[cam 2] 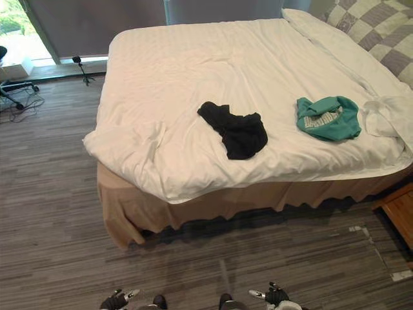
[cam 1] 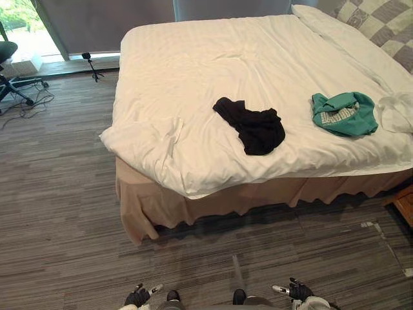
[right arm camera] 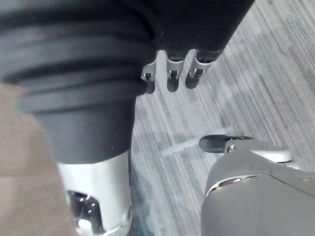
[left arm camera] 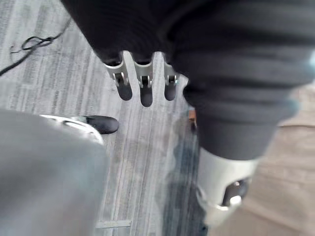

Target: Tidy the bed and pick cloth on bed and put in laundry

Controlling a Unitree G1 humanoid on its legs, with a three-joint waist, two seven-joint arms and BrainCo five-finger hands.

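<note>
Fingers (left arm camera: pixel 145 91) of left hand (cam 1: pixel 137 296) straight and apart, holding nothing; right hand (cam 1: pixel 298 290) the same, both low over floor (cam 1: pixel 58 194). On bed (cam 1: pixel 193 64): black cloth (cam 1: pixel 255 126) crumpled near front edge; teal cloth (cam 1: pixel 345 113) to its right, pale print unreadable.

My right hand (right arm camera: pixel 78 64) hangs over the floor (right arm camera: pixel 261 73), dark ribbed cover right up close. The fingers (right arm camera: pixel 173 78) point down in a loose row, straight, nothing in them. The thumb (right arm camera: pixel 96 196) stands apart, free as well. Grey striped planks run beneath the fingertips, and a blurred beige patch (right arm camera: pixel 19 187) sits beside the thumb.
</note>
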